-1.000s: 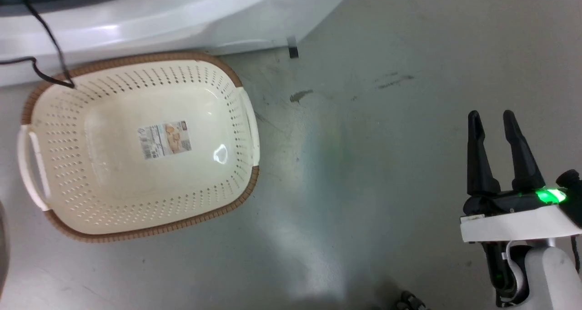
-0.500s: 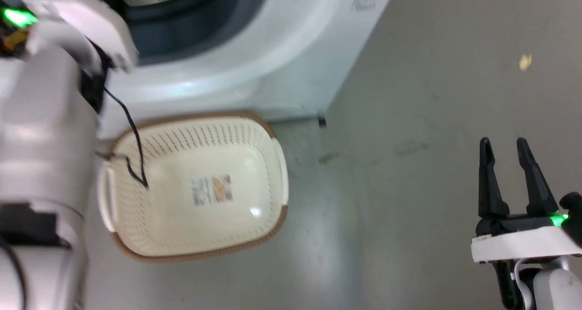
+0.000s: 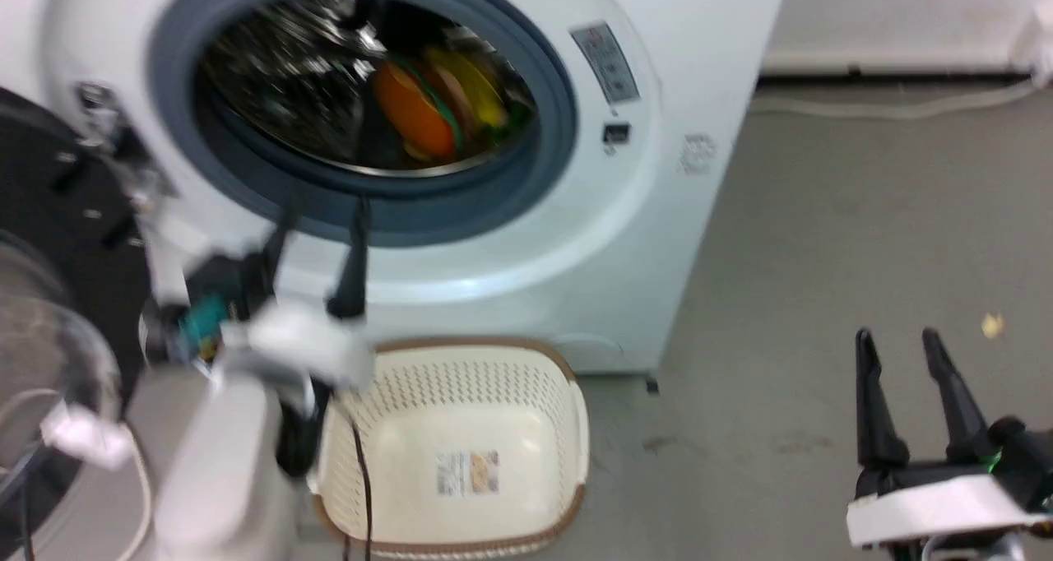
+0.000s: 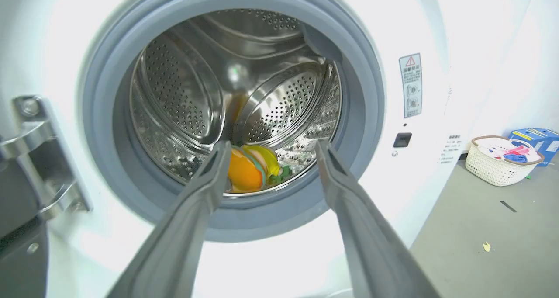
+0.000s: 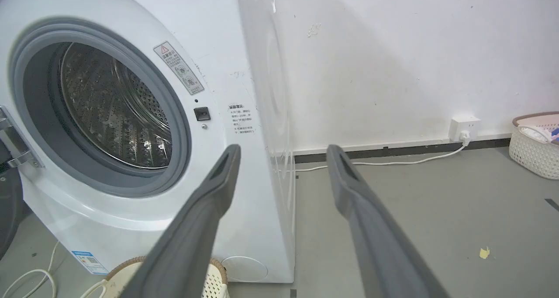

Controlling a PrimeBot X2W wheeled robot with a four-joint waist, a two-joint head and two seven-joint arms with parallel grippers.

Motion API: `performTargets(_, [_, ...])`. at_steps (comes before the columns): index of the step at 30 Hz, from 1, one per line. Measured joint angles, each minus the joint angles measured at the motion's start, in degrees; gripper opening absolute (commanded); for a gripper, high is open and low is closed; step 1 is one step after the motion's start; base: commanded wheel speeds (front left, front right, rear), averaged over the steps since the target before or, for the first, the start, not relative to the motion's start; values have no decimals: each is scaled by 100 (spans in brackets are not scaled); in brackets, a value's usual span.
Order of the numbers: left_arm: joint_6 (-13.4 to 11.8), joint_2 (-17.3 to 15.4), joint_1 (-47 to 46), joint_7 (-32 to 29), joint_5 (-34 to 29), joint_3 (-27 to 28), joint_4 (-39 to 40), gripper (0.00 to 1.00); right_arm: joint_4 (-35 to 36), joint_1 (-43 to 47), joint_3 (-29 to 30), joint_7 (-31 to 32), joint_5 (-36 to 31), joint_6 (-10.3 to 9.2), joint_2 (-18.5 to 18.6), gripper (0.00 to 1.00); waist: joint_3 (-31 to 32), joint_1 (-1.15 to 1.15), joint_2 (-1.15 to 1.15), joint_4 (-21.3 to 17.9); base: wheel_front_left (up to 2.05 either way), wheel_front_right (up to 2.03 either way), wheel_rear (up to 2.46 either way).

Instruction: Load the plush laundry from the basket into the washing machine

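Tilted up over the last second, my head camera has swung from the floor to the washing machine, and my left gripper has come into its view at 8 o'clock. Its fingers stand apart and empty, pointing at the grey door ring just outside the mouth. The plush laundry lies low in the steel drum, at about 5 o'clock of the opening, where I judge the curved wall lets soft things settle. The basket sits on the floor at 6 o'clock against the machine's foot, its label showing on a bare bottom, so loading looks done. The door hangs swung aside at 9 o'clock. My right gripper, fingers parted and holding nothing, waits at 4 o'clock, well apart from the machine, likely to leave the left arm room.
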State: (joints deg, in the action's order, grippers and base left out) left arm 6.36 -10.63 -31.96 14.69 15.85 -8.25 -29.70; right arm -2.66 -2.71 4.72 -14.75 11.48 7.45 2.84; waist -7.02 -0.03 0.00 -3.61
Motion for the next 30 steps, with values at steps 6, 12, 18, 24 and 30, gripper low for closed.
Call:
performTargets(6, [-252, 168, 1558, -1, -55, -35, 1036, 100, -12, 421, -136, 0, -5, 0, -1, 100, 514, 1, 0, 329, 0, 0, 0])
performTargets(12, [-558, 274, 2596, -1, -121, -46, 1666, 100, 0, 740, -344, 1, -113, 0, -1, 100, 814, 2, 0, 593, 0, 0, 0])
performTargets(18, [-815, 434, 3192, -1, -327, -129, 2183, 100, 11, 982, -392, 1, -137, 0, -1, 100, 950, 2, 0, 790, 0, 0, 0])
performTargets(24, [-845, 485, 3493, -1, -417, -140, 2334, 100, -22, 1085, -400, 0, -135, 0, -1, 100, 1010, 3, 0, 876, 0, 0, 0])
performTargets(30, [-821, 520, 3552, -1, -448, -94, 2248, 100, -91, 1136, -398, 1, -133, 0, -1, 100, 1016, 3, 0, 920, 0, 0, 0])
